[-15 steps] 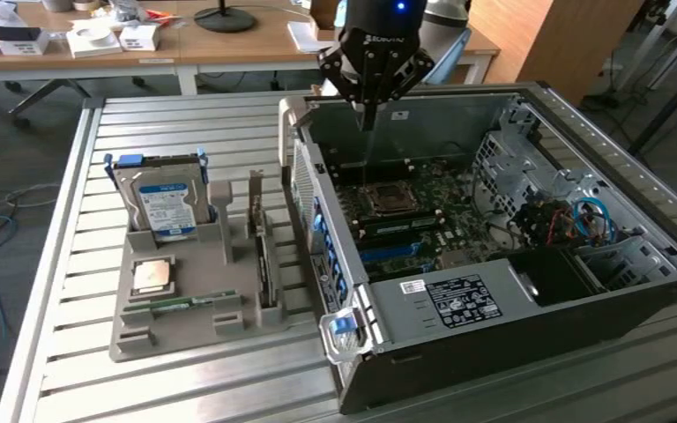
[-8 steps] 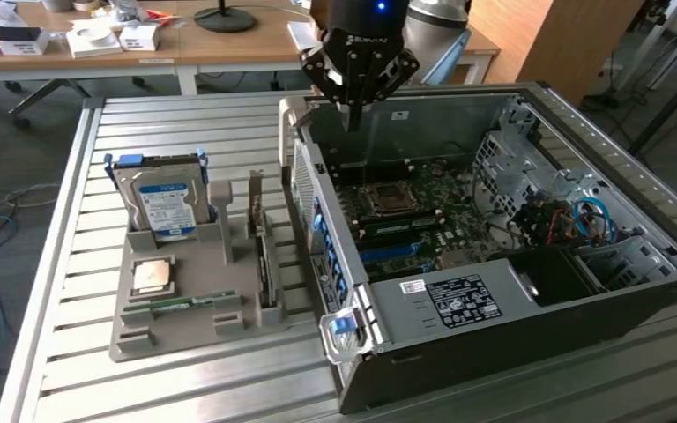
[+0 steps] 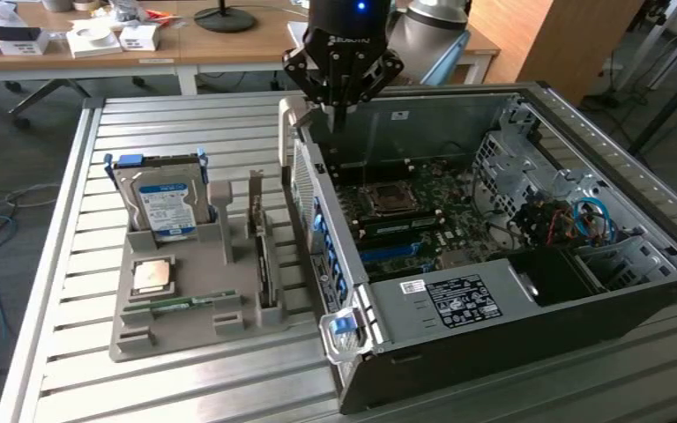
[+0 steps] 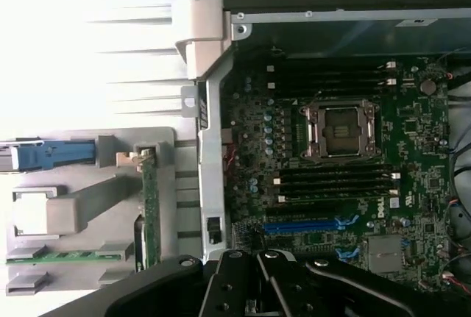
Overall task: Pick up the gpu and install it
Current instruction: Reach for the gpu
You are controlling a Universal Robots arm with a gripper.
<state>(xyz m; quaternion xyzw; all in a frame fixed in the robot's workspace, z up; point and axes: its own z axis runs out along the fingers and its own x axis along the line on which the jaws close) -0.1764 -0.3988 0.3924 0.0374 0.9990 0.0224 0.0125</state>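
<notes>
The gpu stands on edge in a slot of the grey parts holder, left of the open computer case in the exterior view. It is a thin dark card with a tan metal end. In the wrist view the gpu shows as a thin green edge in the holder. My gripper hangs shut and empty over the left side of the case, above and to the right of the card and not touching it. The gripper looks down on the motherboard and its blue slot.
The holder also carries a blue-labelled hard drive, a processor chip and a green memory stick. All of it rests on a slatted metal table. Inside the case are an empty processor socket, a power supply and cables.
</notes>
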